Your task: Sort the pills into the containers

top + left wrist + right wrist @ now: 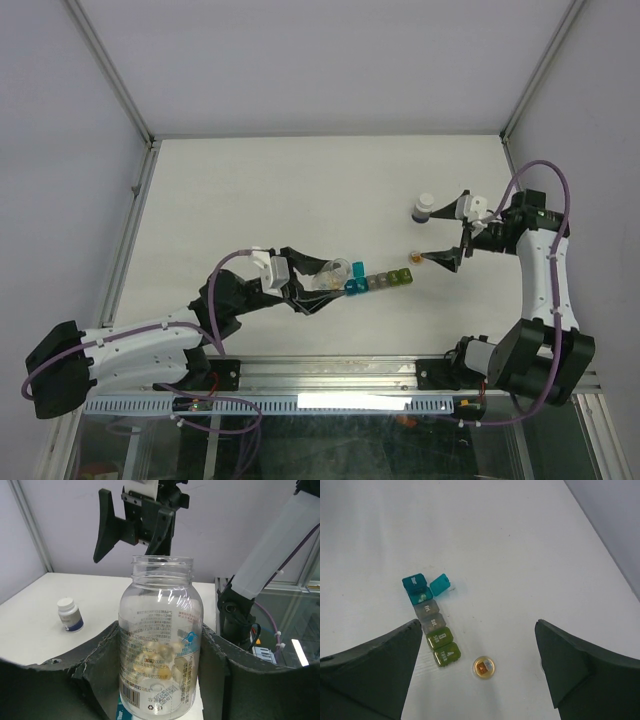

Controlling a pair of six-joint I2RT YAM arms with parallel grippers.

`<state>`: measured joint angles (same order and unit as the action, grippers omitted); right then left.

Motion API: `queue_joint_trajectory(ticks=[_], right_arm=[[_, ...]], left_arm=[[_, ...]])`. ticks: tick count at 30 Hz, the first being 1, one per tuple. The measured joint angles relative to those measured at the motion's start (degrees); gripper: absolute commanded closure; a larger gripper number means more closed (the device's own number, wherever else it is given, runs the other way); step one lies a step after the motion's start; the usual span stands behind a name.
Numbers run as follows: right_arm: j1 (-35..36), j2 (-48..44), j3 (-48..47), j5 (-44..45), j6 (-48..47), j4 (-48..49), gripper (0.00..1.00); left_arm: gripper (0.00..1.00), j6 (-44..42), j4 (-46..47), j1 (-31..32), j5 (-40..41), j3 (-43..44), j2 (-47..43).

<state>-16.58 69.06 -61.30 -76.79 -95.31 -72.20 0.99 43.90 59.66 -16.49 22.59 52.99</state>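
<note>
Containers [378, 282] [431, 622] in overhead, right-wrist views

The clear bottle [160, 630] runs off the lower edge of the left wrist view, its base unseen; its label's fine print is too small to read; the left gripper [160, 650] clamping it is cropped there too; from above, whether the bottle's mouth touches the containers [385, 280] cannot be told; in the right wrist view their lid lettering is blurred; the pale speck [422, 597] in the open teal compartment is too small to name; the fingers of the right gripper [479, 625] are cropped below.

Translucent plastic containers [431, 621], glossy clear bottle [160, 630]
</note>
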Motion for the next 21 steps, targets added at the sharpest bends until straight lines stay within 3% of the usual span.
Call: queue_joint_trajectory(ticks=[5, 10, 15, 21], right_arm=[[2.9, 2.8, 2.8, 6.2, -10.3, 0.0, 0.05], [3.7, 13.8, 3.0, 14.4, -19.1, -2.0, 0.12], [4.4, 22.5, 0.1, 22.1, -21.8, -1.0, 0.12], [8.7, 25.7, -2.6, 28.4, -21.2, 6.0, 0.20]], left_arm=[[1.00, -0.7, 1.1, 0.0, -1.5, 0.9, 3.1], [1.00, -3.2, -1.3, -1.2, -5.1, 7.6, 7.8], [1.00, -4.4, -1.2, -5.8, -10.7, 15.3, 13.3], [1.00, -6.8, -2.8, -11.6, -18.8, 25.6, 23.4]])
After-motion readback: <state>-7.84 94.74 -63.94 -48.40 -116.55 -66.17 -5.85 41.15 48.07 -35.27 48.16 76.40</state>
